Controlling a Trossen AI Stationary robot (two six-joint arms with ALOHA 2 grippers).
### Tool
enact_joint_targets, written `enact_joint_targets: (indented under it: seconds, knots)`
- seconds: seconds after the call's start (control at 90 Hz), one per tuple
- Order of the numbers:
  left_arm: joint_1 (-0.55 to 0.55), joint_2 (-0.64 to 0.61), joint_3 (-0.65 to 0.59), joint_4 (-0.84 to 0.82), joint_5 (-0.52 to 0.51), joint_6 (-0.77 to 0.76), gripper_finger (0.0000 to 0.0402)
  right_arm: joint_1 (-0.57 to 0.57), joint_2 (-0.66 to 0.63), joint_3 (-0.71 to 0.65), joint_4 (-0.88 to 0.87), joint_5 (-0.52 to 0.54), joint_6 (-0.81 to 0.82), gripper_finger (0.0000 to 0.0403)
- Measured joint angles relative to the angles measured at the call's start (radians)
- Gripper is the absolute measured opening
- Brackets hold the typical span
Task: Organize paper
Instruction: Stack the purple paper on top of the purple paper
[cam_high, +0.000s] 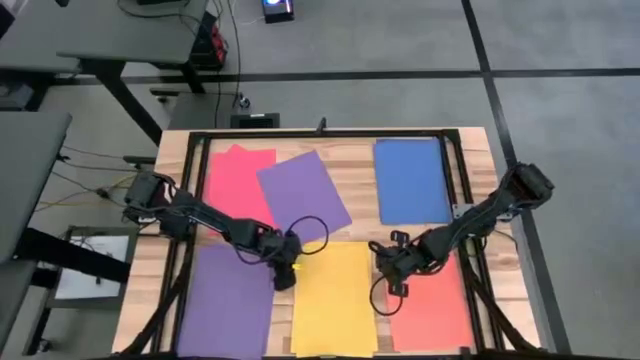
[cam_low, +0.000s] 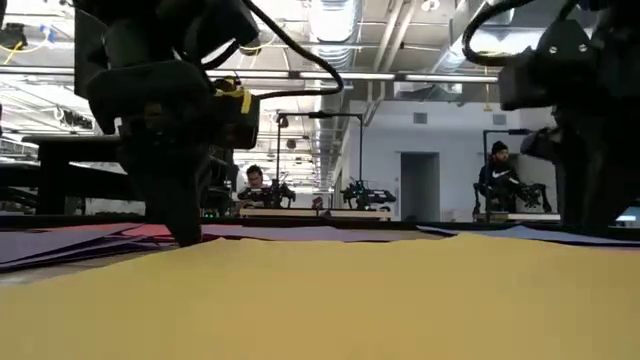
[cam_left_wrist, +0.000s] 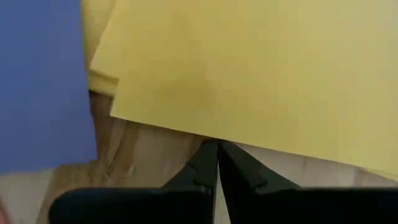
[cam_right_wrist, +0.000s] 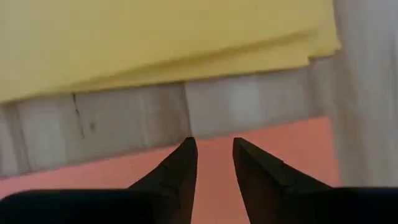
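Observation:
Coloured paper lies flat on the wooden table (cam_high: 470, 140): a red sheet (cam_high: 228, 180) with a tilted purple sheet (cam_high: 303, 195) partly on it, a blue sheet (cam_high: 411, 180), a second purple sheet (cam_high: 228, 300), yellow sheets (cam_high: 335, 295) and an orange sheet (cam_high: 430, 305). My left gripper (cam_high: 291, 277) is shut, its tips (cam_left_wrist: 216, 146) at the left edge of the yellow sheets (cam_left_wrist: 249, 68). My right gripper (cam_high: 393, 285) stands narrowly open (cam_right_wrist: 214, 143) over the orange sheet's left edge (cam_right_wrist: 211, 158), pointing at the yellow sheets (cam_right_wrist: 155, 37). My left gripper's shut fingertips (cam_left_wrist: 208, 152) stand right at the yellow top sheet's left edge (cam_left_wrist: 205, 134), pointing steeply down, the arm reaching in from the table's left. I cannot tell whether they touch the paper or the bare wood beside it.
A black frame (cam_high: 320, 135) runs around the table top. A strip of bare wood (cam_right_wrist: 124, 121) separates the yellow and orange sheets. The near-left purple sheet (cam_left_wrist: 37, 81) lies close beside the yellow ones. People sit at other robot stations (cam_low: 500, 180) in the room behind.

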Motion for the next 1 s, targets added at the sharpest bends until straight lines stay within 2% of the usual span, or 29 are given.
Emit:
enact_joint_targets:
  seconds: [0.156,0.367,0.511,1.0]
  knots:
    - [0.003,0.001,0.0,0.008,-0.011,0.0,0.0,-0.042,0.01,-0.039,0.122,-0.001,-0.073,0.0067]
    - [0.003,0.002,0.0,0.007,-0.014,-0.012,0.0,-0.093,0.099,-0.045,0.131,-0.038,-0.099,0.0043]
    - [0.003,0.002,0.0,0.008,-0.016,-0.014,0.0,-0.103,0.108,-0.045,0.163,-0.047,-0.123,0.0031]
    - [0.026,-0.013,0.0,-0.003,-0.009,-0.022,0.0,-0.137,0.1,-0.045,0.22,-0.079,-0.179,0.0016]
